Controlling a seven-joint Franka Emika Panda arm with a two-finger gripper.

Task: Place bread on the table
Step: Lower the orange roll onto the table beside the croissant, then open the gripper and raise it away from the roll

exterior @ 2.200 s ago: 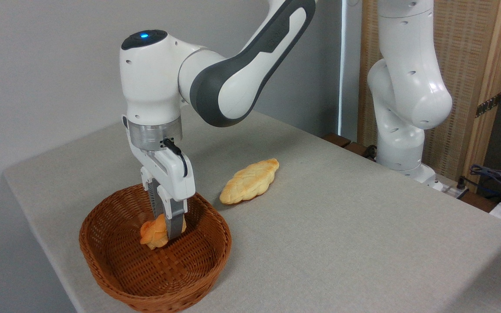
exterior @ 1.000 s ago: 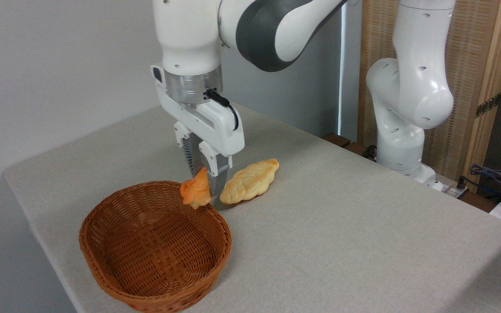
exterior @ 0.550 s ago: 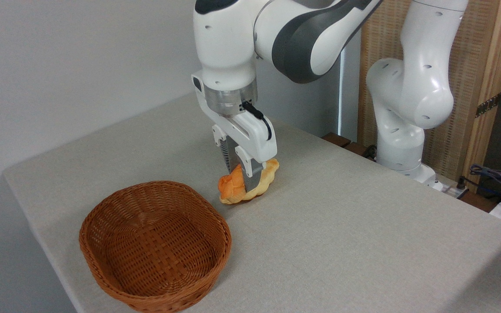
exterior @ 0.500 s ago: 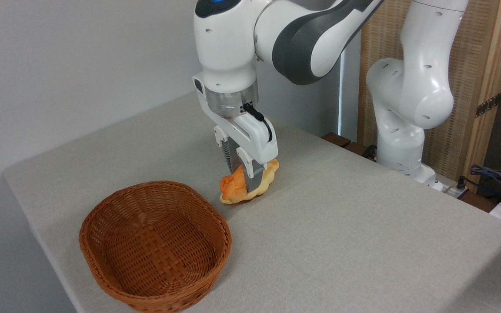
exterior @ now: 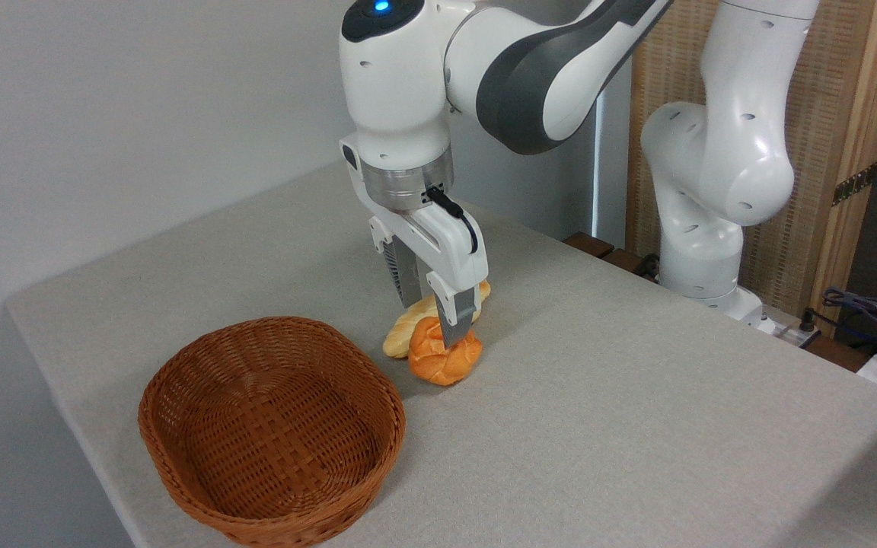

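Basket [exterior: 271, 430] of brown woven wicker stands nearest to us, close to the front left edge of the table [exterior: 636, 426], and we see only its woven floor inside. Beyond it and to the right, the bread [exterior: 444, 360], a small round orange-golden roll with a lumpy top, lies on the grey-beige cloth, outside the basket and apart from its rim. We note that the gripper [exterior: 429, 323] hangs directly over the roll, pointing down, with its two fingers spread apart; the nearer finger [exterior: 456, 320] overlaps the top of the roll in this view, and we cannot tell whether it touches it. The farther finger [exterior: 406, 278] stands clear, to the left and above. Just behind the roll, partly hidden by it and by the fingers, lies a longer pale yellow loaf [exterior: 408, 331]; the two appear to touch or nearly so. Farther back we see the white and grey arm [exterior: 530, 72] reaching in from the upper right, its base [exterior: 705, 259] at the table's far right edge, before a wooden screen [exterior: 827, 152].
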